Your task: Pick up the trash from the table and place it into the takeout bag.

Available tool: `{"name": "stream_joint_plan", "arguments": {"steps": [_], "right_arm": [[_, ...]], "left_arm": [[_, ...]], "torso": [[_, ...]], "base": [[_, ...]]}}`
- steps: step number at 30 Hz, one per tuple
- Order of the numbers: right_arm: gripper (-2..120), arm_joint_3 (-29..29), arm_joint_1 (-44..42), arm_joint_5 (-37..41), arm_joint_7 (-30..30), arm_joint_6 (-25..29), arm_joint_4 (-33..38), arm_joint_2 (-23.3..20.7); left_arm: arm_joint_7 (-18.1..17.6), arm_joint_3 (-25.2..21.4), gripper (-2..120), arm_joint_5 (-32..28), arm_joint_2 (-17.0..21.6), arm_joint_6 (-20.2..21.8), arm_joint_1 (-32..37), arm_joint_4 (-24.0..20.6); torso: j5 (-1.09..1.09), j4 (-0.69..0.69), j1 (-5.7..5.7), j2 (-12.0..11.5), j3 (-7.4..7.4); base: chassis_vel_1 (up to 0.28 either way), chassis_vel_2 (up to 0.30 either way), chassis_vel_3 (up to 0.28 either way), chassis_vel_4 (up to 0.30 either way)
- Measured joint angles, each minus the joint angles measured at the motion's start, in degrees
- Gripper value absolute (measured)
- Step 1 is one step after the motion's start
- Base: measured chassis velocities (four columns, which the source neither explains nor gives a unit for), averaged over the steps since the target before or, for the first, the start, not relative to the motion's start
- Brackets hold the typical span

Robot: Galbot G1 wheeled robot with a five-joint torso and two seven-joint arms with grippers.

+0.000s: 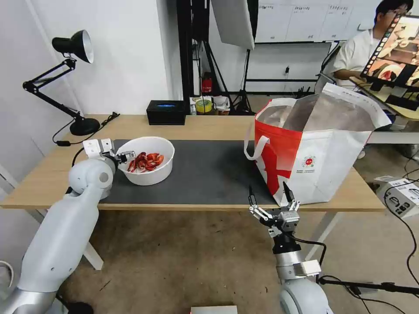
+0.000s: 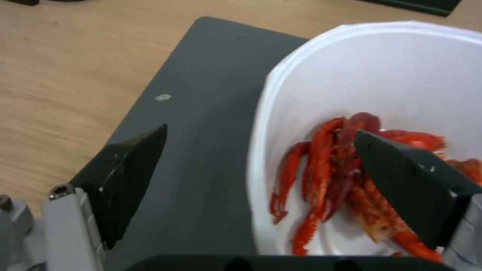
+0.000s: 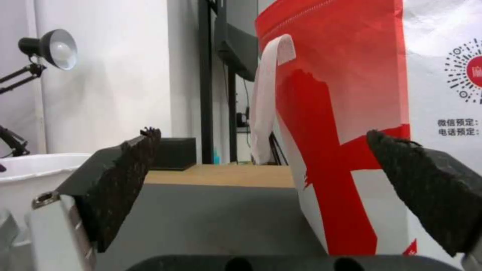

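The trash on the table point(image 1: 209, 124) is a white bowl point(image 1: 146, 165) of red crayfish shells point(image 1: 146, 161), standing at the left end of the dark grey mat point(image 1: 209, 170). My left gripper point(image 1: 124, 158) is open astride the bowl's left rim point(image 2: 261, 113). One finger point(image 2: 130, 162) hangs outside over the mat and the other point(image 2: 406, 177) inside above the shells point(image 2: 331, 177). The red-and-white takeout bag point(image 1: 314, 152) stands open at the table's right end. In front of the bag point(image 3: 341, 113), at the table's front edge, my right gripper point(image 1: 267, 186) is open and holds nothing point(image 3: 262, 132).
A black desk lamp point(image 1: 74, 48) stands at the table's back left corner and a black rectangular box point(image 1: 166, 112) at the back edge. Cartons point(image 1: 401, 192) lie on the floor to the right. Light stands rise behind the table.
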Motion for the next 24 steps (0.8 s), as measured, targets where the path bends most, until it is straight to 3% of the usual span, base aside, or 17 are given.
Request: {"name": "stream_joint_plan", "arguments": {"steps": [24], "right_arm": [[100, -0.13, 0.37, 0.02, 0.03, 0.37, -0.13, 0.65]], "left_arm": [[-1.45, 1.29, 100, -0.99, 1.01, -0.18, -0.78, 1.01]], "torso": [[0.0, 0.0, 0.0, 0.0, 0.0]], "base": [[0.0, 0.0, 0.0, 0.0]]}}
